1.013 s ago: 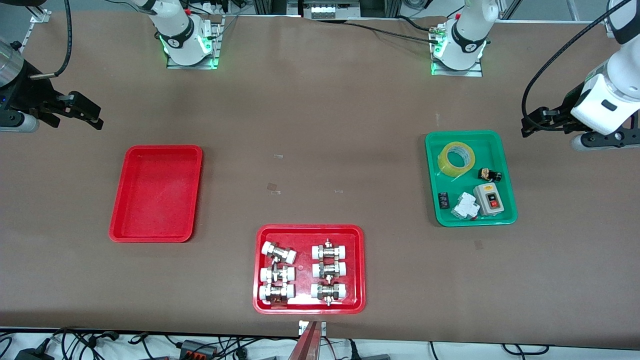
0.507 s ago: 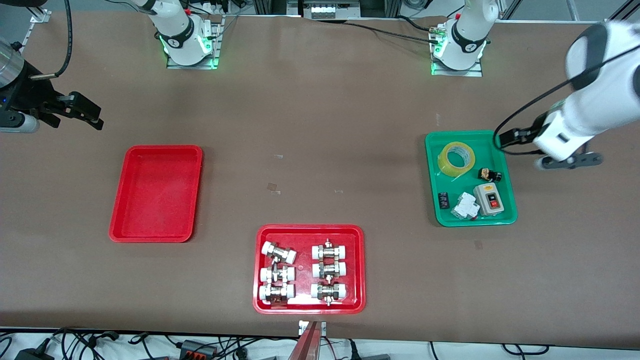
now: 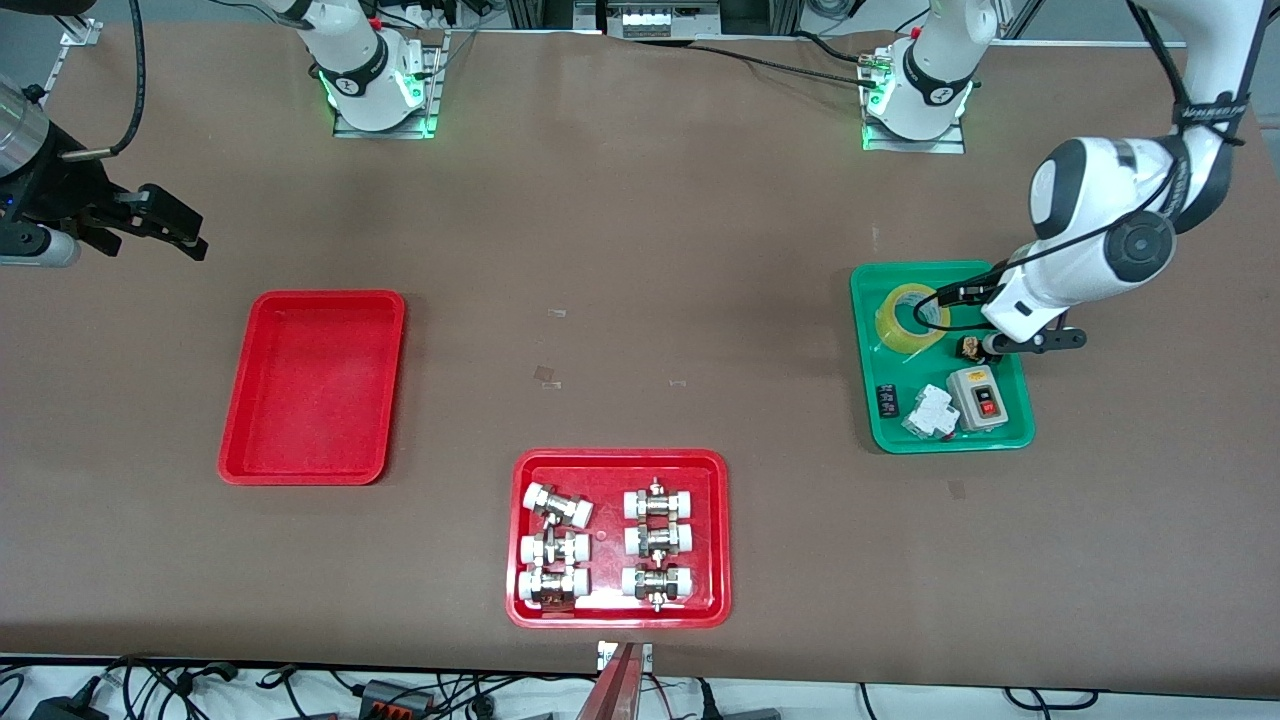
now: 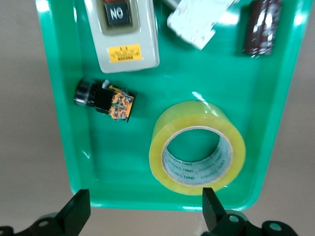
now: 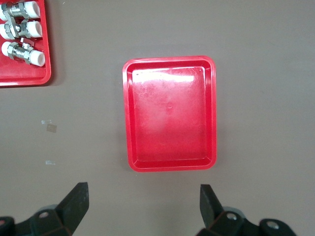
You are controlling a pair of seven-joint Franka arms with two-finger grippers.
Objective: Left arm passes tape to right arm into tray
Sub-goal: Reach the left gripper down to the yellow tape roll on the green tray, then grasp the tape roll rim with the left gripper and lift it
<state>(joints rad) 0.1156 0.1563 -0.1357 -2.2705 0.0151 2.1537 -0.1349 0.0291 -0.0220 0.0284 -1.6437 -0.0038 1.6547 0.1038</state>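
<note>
Yellow tape roll [image 3: 911, 318] [image 4: 197, 147] lying flat in green tray [image 3: 1008, 300] [image 4: 59, 123], plain red tray [image 3: 312, 386] [image 5: 170, 112] toward right arm's end

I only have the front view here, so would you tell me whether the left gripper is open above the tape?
Observer: Yes. The left wrist view shows the left gripper open wide over the green tray.
Operator: Thank you. Is it centred on the tape?
Observer: No. One finger lines up with the rim of the tape, and the other finger is over bare tray beside the roll.
Operator: And is the right gripper ready to receive?
Observer: The right wrist view shows the right gripper open and holding nothing. It hangs over bare table beside the plain red tray.
</note>
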